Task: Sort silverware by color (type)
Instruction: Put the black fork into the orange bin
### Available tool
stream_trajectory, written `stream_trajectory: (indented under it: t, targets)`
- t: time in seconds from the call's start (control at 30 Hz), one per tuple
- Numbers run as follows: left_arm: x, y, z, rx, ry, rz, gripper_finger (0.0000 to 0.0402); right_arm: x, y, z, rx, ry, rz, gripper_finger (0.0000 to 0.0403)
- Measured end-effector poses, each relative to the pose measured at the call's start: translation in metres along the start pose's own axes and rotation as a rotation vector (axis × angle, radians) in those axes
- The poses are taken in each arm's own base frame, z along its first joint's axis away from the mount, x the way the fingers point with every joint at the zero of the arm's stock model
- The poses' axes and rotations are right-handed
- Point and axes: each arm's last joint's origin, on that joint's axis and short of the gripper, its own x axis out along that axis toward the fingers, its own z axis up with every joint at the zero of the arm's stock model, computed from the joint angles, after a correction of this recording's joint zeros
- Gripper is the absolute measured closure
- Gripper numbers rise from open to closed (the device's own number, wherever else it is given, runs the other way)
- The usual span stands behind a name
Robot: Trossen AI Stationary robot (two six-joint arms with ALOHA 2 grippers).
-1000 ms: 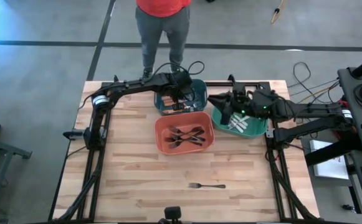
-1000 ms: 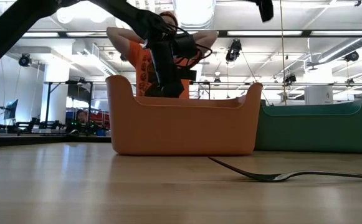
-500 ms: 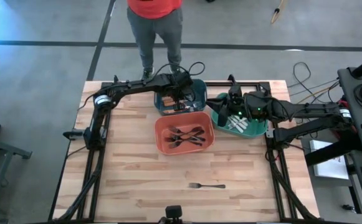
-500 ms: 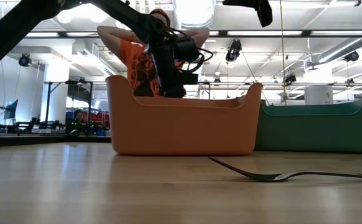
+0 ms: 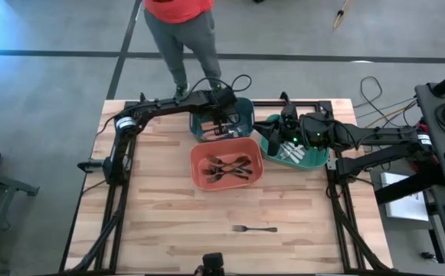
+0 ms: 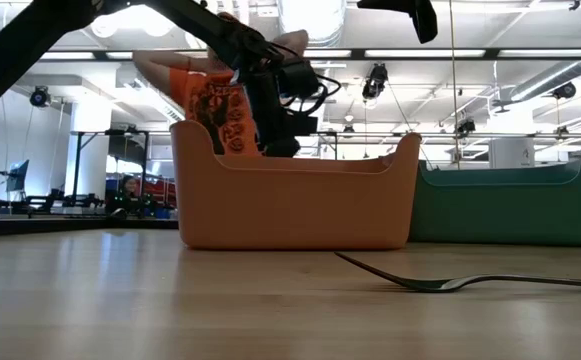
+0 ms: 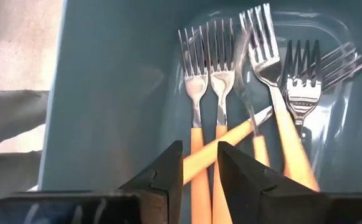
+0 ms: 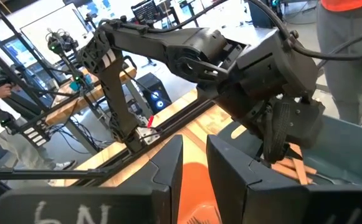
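Observation:
Several orange-handled forks lie flat in the teal bin at the far middle. My left gripper hangs over them, its fingers a narrow gap apart; one orange-handled utensil lies slantwise across the others just beyond the fingertips. Black forks lie in the orange-red bin. Silver pieces rest in the green bin, and my right gripper hovers above that bin with a narrow gap. One black fork lies on the bare wood near the front edge, also visible in the low view as the fork.
The three bins stand close together in the far half of the table. A person in an orange shirt stands beyond the far edge. Open wood lies in the near half around the lone fork. Black frame rails run along both table sides.
My right gripper has stayed nearly still above the green bin. The person behind the table has stepped toward the left. My left gripper has stayed over the teal bin.

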Motion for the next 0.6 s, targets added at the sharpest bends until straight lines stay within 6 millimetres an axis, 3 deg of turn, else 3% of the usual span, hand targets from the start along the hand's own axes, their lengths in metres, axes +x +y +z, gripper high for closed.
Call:
stream_trajectory:
  t: [0.27, 0.6]
  targets:
    - [-0.037, 0.008, 0.001, -0.133, -0.055, 0.015, 0.0318, 0.0, 0.0, -0.001, -0.014, 0.008, -0.004, 0.0339]
    - [-0.111, 0.022, -0.001, -0.243, -0.224, 0.052, 0.0317, 0.0, -0.001, -0.002, -0.032, 0.022, -0.012, 0.0339]
